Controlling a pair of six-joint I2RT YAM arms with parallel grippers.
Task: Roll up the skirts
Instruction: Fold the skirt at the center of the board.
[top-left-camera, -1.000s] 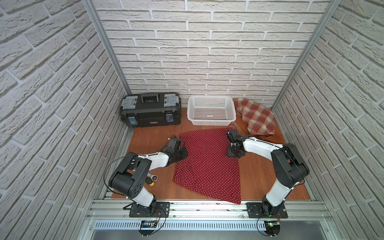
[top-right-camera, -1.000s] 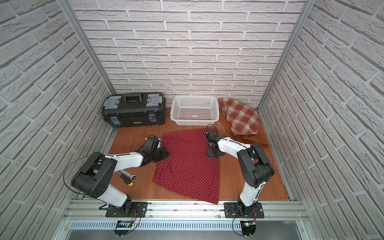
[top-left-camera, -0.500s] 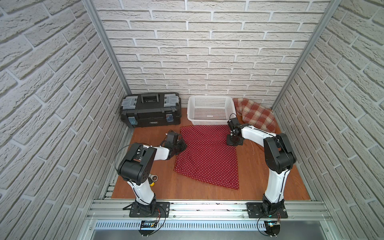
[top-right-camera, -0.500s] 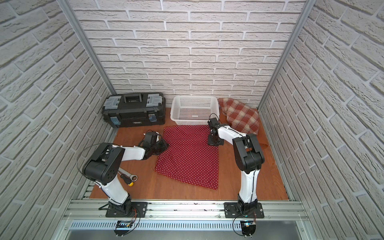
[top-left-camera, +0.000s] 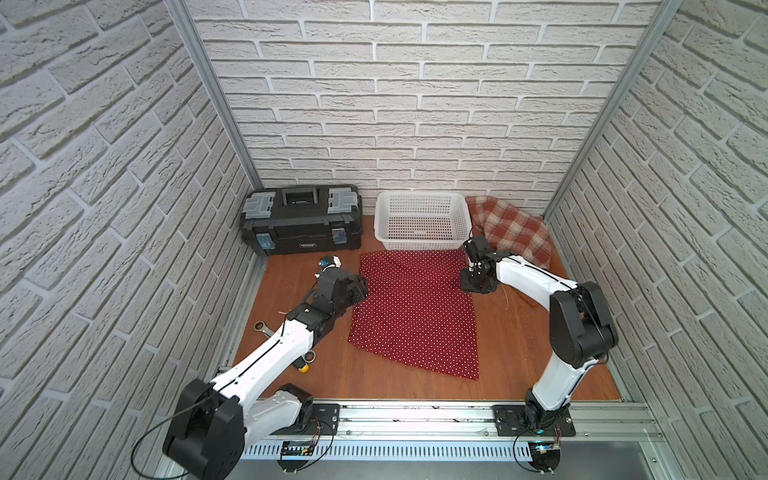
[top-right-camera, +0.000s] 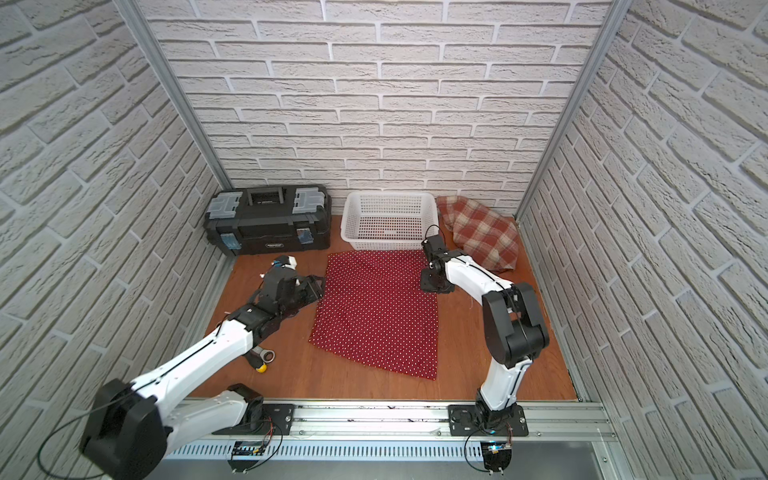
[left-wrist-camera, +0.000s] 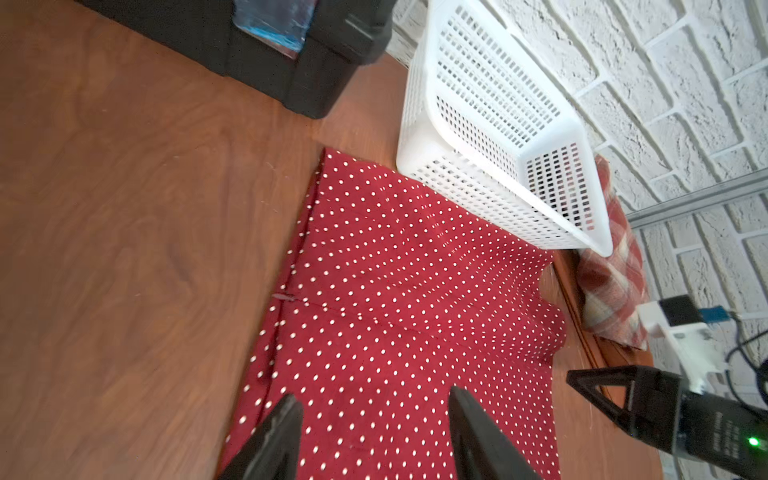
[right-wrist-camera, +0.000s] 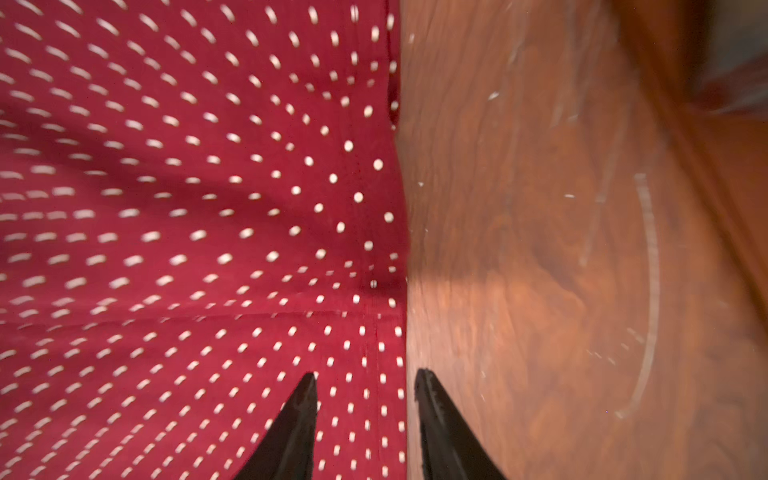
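The toolbox (top-left-camera: 301, 226) front label is too small to read.

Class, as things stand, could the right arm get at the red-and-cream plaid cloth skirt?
Probably yes: the red-and-cream plaid cloth skirt lies uncovered just beyond the open right gripper, nothing standing between them.

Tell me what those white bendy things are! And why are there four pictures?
Those are two robot arms, each ending in a two-fingered pincher called a gripper. Two pictures look down from a camera above, side by side like two eyes. The other two come from small cameras on the arms' wrists, so you see the black fingers up close. On the wooden table lies a dark red polka-dot skirt, spread flat. Behind it stand a white basket and a black toolbox, with a plaid skirt bunched beside the basket. A wrench lies by the left arm. The left gripper and the right gripper are at the polka-dot skirt's two side edges, both open, holding nothing.
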